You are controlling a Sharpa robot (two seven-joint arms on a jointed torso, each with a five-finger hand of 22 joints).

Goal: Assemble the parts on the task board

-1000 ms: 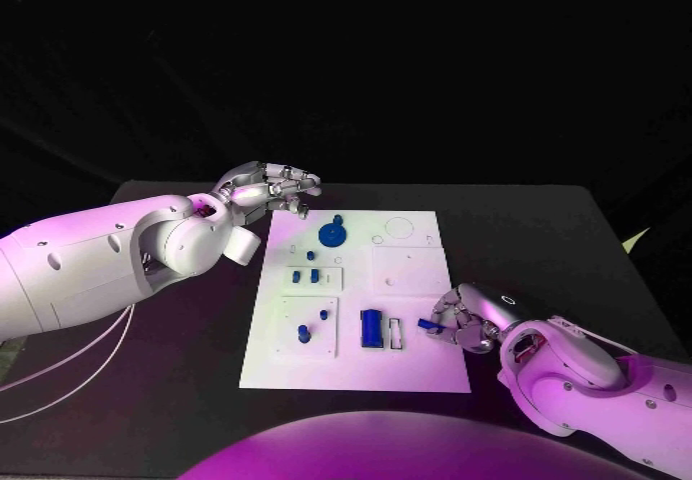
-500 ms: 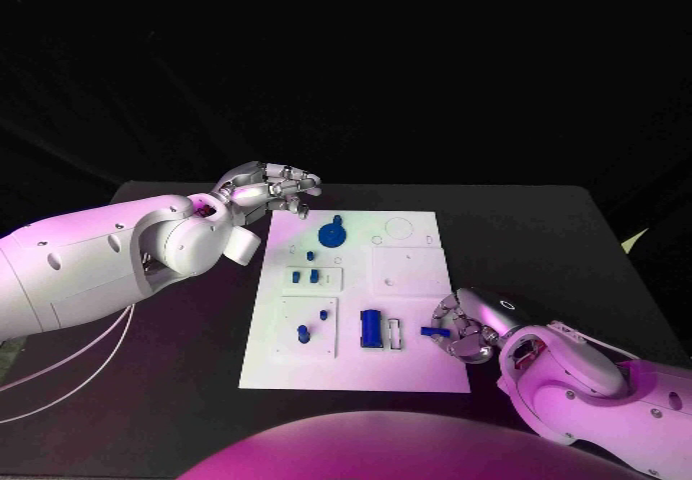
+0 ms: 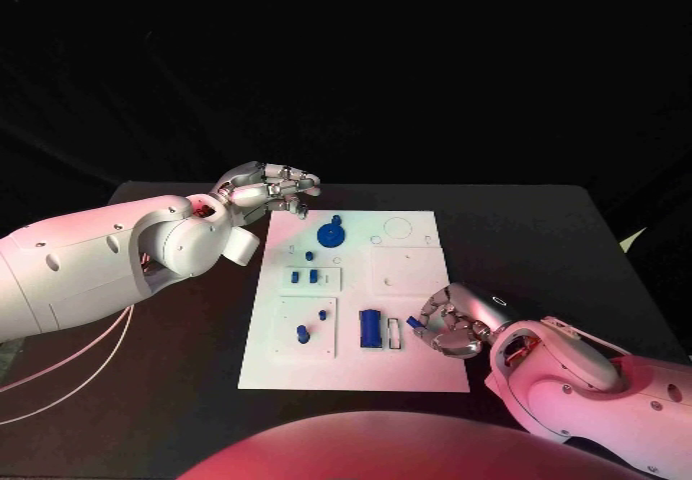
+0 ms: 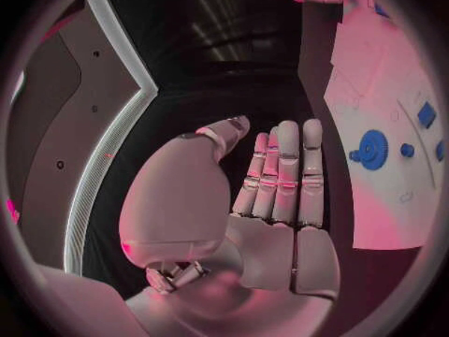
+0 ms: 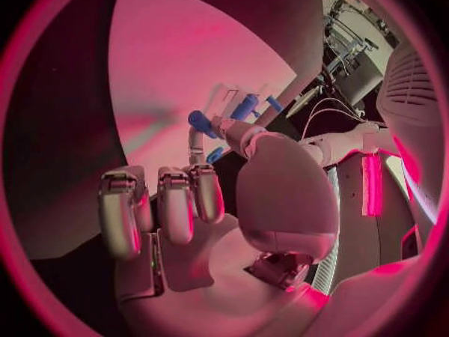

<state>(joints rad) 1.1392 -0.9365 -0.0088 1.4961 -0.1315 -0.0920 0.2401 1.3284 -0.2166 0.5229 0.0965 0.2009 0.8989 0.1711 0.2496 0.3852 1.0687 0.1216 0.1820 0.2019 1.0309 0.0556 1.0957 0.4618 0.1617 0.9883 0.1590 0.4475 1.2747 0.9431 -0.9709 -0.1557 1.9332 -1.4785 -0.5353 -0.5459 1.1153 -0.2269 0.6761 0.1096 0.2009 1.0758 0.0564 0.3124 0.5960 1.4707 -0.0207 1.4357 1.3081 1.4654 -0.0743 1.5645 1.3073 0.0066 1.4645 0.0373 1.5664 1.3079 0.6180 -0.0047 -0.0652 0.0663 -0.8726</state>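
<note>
The white task board [image 3: 411,270] lies in the middle of the black table. On it are a blue gear [image 3: 332,236], several small blue pegs [image 3: 304,275] and a blue block [image 3: 372,327] beside a white slot. My right hand [image 3: 453,322] is over the board's near right edge. It pinches a small blue piece [image 3: 414,322] between thumb and finger, just right of the blue block. The right wrist view shows this piece [image 5: 200,120] at the fingertips. My left hand [image 3: 271,188] hovers off the board's far left corner, its fingers [image 4: 285,172] straight and holding nothing.
Bare black table surrounds the board on all sides. From the left wrist, the gear [image 4: 373,150] and the board [image 4: 384,202] lie beside the fingers. Cables hang off the table's left edge [image 3: 87,350].
My right hand has turned and carried the small blue piece left, closer to the blue block. The left hand has stayed put.
</note>
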